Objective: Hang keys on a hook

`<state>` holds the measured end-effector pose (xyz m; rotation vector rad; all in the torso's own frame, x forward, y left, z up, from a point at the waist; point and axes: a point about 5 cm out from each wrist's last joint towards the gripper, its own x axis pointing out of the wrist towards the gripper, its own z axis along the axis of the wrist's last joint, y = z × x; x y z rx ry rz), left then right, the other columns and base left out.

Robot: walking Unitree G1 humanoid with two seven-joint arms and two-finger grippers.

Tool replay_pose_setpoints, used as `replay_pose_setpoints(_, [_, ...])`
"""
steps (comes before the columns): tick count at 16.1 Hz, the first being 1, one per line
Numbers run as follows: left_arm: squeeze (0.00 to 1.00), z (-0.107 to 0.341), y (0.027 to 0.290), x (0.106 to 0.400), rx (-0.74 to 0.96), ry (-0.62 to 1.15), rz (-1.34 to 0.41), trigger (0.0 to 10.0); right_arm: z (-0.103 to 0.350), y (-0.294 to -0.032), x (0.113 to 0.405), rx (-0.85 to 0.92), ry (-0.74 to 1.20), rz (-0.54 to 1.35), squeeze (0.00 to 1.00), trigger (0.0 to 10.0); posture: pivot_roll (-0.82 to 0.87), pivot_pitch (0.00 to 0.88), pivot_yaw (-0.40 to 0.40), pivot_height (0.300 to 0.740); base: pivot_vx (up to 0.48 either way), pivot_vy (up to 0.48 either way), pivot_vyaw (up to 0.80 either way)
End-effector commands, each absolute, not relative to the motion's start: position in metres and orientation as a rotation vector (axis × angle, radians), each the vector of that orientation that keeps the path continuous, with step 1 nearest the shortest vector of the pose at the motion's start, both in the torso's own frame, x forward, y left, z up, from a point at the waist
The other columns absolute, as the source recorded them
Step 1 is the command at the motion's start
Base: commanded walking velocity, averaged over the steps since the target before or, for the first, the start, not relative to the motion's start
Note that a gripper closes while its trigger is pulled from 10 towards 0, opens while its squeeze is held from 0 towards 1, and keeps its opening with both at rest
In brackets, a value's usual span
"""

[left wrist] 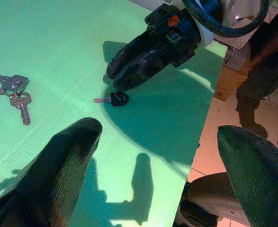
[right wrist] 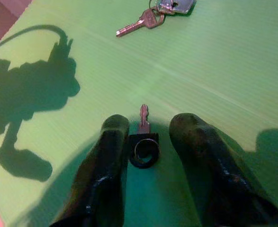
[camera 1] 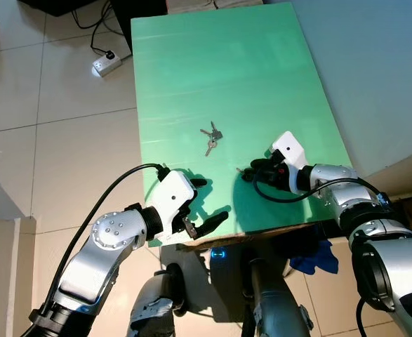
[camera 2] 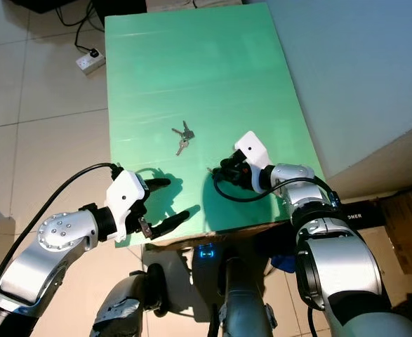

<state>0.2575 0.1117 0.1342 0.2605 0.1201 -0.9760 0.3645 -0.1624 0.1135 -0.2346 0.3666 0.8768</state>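
Green desk [camera 1: 262,70]: a bright green top stood on pale floor tiles, with a grey-blue surface alongside on the robot's right.
Key bunch [camera 1: 211,138]: several silver keys on a ring lay flat near the middle of the desk, touched by neither arm.
Single key [right wrist: 142,142]: a small key with a black head and ring lay on the desk near the front edge, its blade pointing toward the key bunch.
Right end effector [right wrist: 150,137]: it hovered a little above the desk top with its two black fingers parted a little, one on each side of the single key's black head; the fingers did not touch the key, and nothing was lifted.
Left end effector [camera 1: 202,203]: it hovered over the front left corner of the desk, fingers spread wide and holding nothing, well apart from both the bunch and the single key.
Shadows: both arms cast dark shapes onto the green top near the front edge.
Power strip [camera 1: 106,64]: a white strip with a black cable lay on the tiles beyond the desk's far left corner.
Blue cloth [camera 1: 316,258]: a crumpled blue piece showed below the desk's front edge on the robot's right.
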Motion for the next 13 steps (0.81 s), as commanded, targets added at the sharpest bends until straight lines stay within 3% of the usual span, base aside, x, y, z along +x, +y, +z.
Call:
replay_pose_setpoints(1, [0.0,0.131,0.115,0.253,0.253,0.14,-0.982,10.0,0.109,-0.161,0.362,-0.252,0.393,0.888,1.0,10.0,-0.01,0.423,0.032,0.74,0.0,0.0,0.0])
replay_pose_setpoints(8, [0.0,0.131,0.115,0.253,0.256,0.144,-0.98,10.0,0.105,-0.151,0.364,-0.367,0.375,0.854,1.0,10.0,0.0,0.43,0.026,0.74,0.0,0.0,0.0])
replay_pose_setpoints(9, [0.0,0.131,0.115,0.253,0.257,0.143,-0.981,10.0,0.104,-0.149,0.364,-0.387,0.372,0.847,0.55,10.0,0.0,0.43,0.026,0.74,0.0,0.0,0.0])
replay_pose_setpoints(10, [0.0,0.131,0.115,0.253,0.258,0.143,-0.983,10.0,0.103,-0.148,0.364,-0.403,0.375,0.845,0.0,10.0,0.0,0.428,0.029,0.74,0.0,0.0,0.0])
replay_pose_setpoints(13, [0.0,0.132,0.114,0.253,0.26,0.141,-0.988,10.0,0.098,-0.146,0.363,-0.46,0.385,0.823,0.0,10.0,0.0,0.425,0.034,0.74,0.0,0.0,0.0])
